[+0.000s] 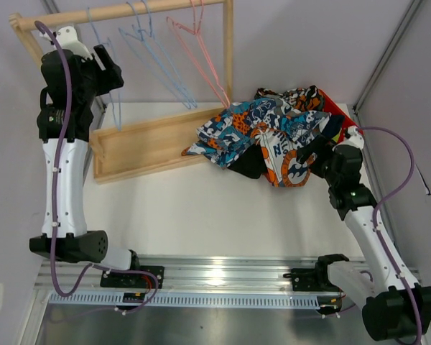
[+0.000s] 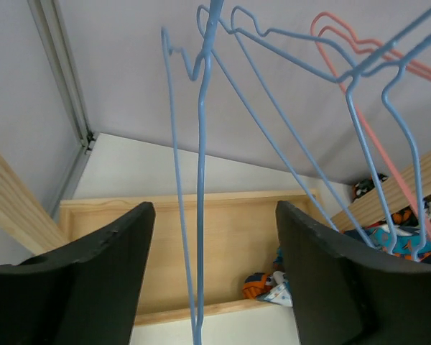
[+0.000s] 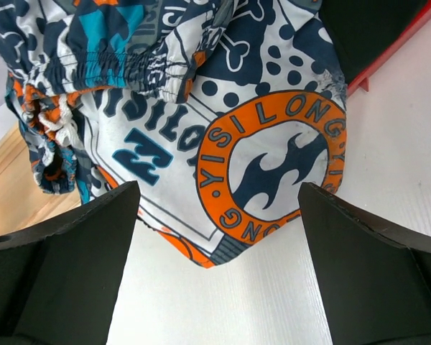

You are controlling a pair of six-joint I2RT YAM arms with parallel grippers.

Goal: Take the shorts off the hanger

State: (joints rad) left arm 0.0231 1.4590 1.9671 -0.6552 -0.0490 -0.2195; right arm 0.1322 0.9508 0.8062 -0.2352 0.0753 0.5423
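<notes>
Holding the left claw (image 2: 214, 237) apart at a blue hanger (image 2: 200, 180), upper left; holding the right claw (image 3: 219, 215) apart before patterned shorts (image 3: 273, 172), right.

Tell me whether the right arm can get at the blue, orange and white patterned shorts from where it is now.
Probably yes. The right hand is open and pointed straight at the patterned shorts, with nothing visible between them.
</notes>
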